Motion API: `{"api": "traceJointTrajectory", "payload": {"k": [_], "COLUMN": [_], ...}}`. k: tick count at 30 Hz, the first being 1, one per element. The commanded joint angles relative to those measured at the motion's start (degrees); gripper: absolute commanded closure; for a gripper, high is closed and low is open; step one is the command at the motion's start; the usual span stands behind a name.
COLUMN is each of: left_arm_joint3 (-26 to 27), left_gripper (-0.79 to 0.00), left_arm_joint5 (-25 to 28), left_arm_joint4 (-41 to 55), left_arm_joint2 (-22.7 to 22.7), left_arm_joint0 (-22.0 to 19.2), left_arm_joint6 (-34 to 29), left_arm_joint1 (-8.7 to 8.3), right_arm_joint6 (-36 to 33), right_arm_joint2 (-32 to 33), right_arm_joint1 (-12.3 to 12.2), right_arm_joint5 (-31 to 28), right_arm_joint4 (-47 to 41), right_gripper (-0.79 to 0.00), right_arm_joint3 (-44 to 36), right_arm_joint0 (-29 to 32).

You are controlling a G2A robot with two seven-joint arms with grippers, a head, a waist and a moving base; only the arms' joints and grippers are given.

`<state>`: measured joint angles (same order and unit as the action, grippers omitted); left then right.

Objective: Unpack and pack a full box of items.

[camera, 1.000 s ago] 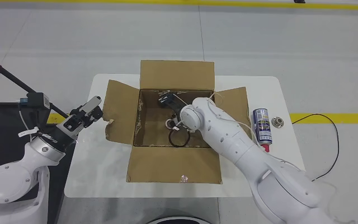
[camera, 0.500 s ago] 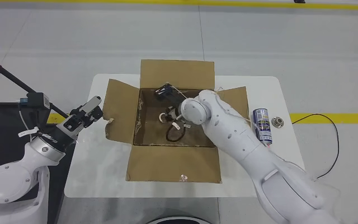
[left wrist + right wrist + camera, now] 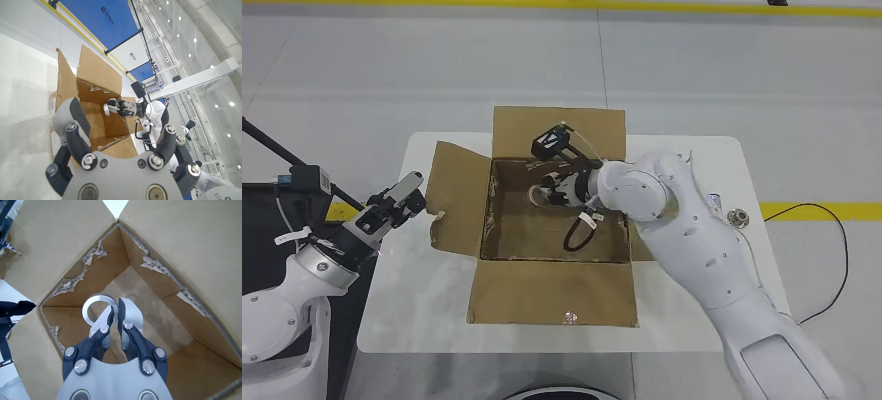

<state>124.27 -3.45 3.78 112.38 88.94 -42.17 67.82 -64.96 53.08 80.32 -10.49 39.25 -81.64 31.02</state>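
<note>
Right wrist view: right gripper (image 3: 115, 308) is clamped on a metal ring (image 3: 85, 312). One finger is through the hole and the other outside, pinching one side of the band. Most of the ring sticks out past the fingertips on the inner-finger side. The cardboard box (image 3: 170, 247) opens directly beneath the gripper, with bare floor showing below the tips and torn flap edges all round.

The ring looks like machined steel: rigid, smooth, probably heavy for its bulk and slippery on the pads. It is held off-centre, so it may swing. A pinch across the band wall is the sensible hold, since the flat faces offer no better grip.

Left wrist view: left gripper (image 3: 121, 113) is spread wide with nothing between its fingers. The box stands ahead of it, apart from the tips. Beyond that, the right gripper hangs over the opening with the ring at its tip.

Top view: the right gripper is over the far part of the box interior, near the rear wall. The left gripper sits just beside the outer edge of the side flap. A small metal fitting (image 3: 737, 216) lies on the table (image 3: 422, 330), well apart from both grippers.
</note>
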Motion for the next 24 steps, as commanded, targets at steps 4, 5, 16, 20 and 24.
{"api": "traceJointTrajectory", "payload": {"k": [4, 5, 16, 20, 24], "left_arm_joint3": [0.0, 0.0, 0.0, 0.0, 0.0], "left_gripper": [-0.785, -0.785, -0.785, -0.785, -0.785], "left_arm_joint5": [0.0, 0.0, 0.0, 0.0, 0.0], "left_arm_joint4": [0.0, 0.0, 0.0, 0.0, 0.0], "left_arm_joint2": [0.0, 0.0, 0.0, 0.0, 0.0], "left_arm_joint0": [0.0, 0.0, 0.0, 0.0, 0.0], "left_arm_joint6": [0.0, 0.0, 0.0, 0.0, 0.0], "left_arm_joint1": [0.00, 0.00, 0.00, 0.00, 0.00], "right_arm_joint6": [-5.2, -6.3, -18.5, -20.9, -22.6], "right_arm_joint2": [10.5, 12.5, 29.9, 35.1, 38.8], "right_arm_joint1": [-2.9, -3.4, -7.3, -8.1, -8.8], "right_arm_joint5": [2.5, 3.4, 13.6, 15.1, 15.8], "right_arm_joint4": [3.0, 4.4, 27.4, 32.9, 37.7], "right_gripper": [0.000, 0.000, 0.000, 0.000, 0.000], "right_arm_joint3": [-14.0, -16.4, -34.3, -35.4, -34.4], "right_arm_joint0": [6.3, 7.5, 18.5, 22.0, 25.6]}}
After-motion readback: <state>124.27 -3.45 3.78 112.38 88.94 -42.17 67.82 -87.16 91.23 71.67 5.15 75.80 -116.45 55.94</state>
